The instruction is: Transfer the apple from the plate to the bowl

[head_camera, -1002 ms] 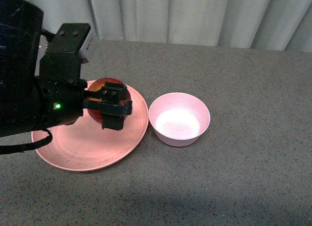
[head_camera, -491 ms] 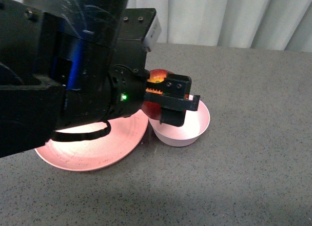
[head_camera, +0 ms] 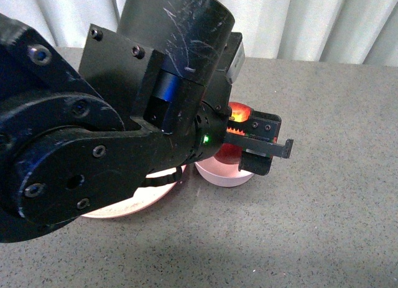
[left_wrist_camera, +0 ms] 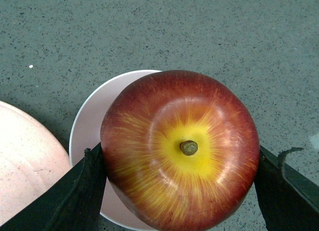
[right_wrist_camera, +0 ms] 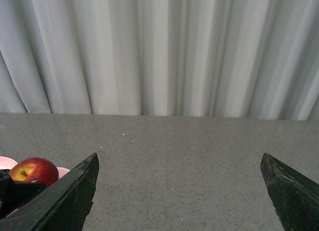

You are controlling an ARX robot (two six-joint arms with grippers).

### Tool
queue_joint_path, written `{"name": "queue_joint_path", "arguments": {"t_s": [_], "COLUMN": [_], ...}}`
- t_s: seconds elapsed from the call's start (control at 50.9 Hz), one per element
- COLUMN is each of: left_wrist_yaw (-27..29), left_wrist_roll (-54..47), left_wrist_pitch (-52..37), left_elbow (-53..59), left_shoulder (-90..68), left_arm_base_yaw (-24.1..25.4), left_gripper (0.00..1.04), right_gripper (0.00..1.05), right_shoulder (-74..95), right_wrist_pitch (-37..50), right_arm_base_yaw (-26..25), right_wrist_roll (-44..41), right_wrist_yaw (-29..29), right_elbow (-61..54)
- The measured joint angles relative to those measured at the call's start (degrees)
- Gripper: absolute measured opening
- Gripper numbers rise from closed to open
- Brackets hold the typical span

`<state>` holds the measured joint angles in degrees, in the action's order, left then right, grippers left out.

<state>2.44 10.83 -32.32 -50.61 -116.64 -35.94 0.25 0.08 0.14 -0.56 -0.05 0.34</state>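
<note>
We log the left gripper (head_camera: 264, 145) clamped on the apple (left_wrist_camera: 179, 146), the bowl (left_wrist_camera: 87, 126) just below it, the plate (left_wrist_camera: 25, 161) off to one side; the right gripper (right_wrist_camera: 179, 191) is spread wide.

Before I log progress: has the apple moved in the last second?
Yes: the apple, in the left gripper, moved right, from the plate to over the bowl.

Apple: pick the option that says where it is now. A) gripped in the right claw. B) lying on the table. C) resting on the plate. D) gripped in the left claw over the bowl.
D: the left claw clamps the apple, and the left wrist view shows the bowl directly beneath it.
</note>
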Motion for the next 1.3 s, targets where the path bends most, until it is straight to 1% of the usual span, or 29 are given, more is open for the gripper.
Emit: {"name": "queue_joint_path", "arguments": {"t_s": [0.609, 0.629, 0.648, 0.727, 0.747, 0.825, 1.1, 1.179, 1.297], "left_wrist_yaw": [0.6, 0.9, 0.9, 1.1, 1.3, 1.6, 2.5, 3.8, 7.1], "left_wrist_roll": [-0.7, -0.7, -0.7, -0.7, -0.7, -0.5, 0.2, 0.1, -0.7], "left_wrist_pitch": [0.8, 0.8, 0.9, 0.9, 0.9, 0.4, -2.2, -4.1, -9.5], "left_elbow": [-3.2, -3.2, -3.2, -3.2, -3.2, -3.0, 1.8, 4.3, 9.3], "left_shoulder": [-6.4, -6.4, -6.4, -6.1, -6.0, -5.3, 2.3, 4.2, 6.8], "left_arm_base_yaw": [0.2, 0.2, 0.2, 0.2, 0.2, 0.2, 1.3, 2.1, 3.7], "left_gripper": [0.75, 0.77, 0.84, 0.99, 1.0, 0.97, 0.98, 0.98, 0.98], "right_gripper": [0.95, 0.95, 0.95, 0.95, 0.95, 0.95, 0.95, 0.95, 0.95], "right_shoulder": [0.0, 0.0, 0.0, 0.0, 0.0, 0.0, 0.0, 0.0, 0.0], "right_wrist_pitch": [0.0, 0.0, 0.0, 0.0, 0.0, 0.0, 0.0, 0.0, 0.0], "right_arm_base_yaw": [0.0, 0.0, 0.0, 0.0, 0.0, 0.0, 0.0, 0.0, 0.0], "right_wrist_roll": [0.0, 0.0, 0.0, 0.0, 0.0, 0.0, 0.0, 0.0, 0.0], "right_wrist_yaw": [0.0, 0.0, 0.0, 0.0, 0.0, 0.0, 0.0, 0.0, 0.0], "right_elbow": [0.0, 0.0, 0.0, 0.0, 0.0, 0.0, 0.0, 0.0, 0.0]}}
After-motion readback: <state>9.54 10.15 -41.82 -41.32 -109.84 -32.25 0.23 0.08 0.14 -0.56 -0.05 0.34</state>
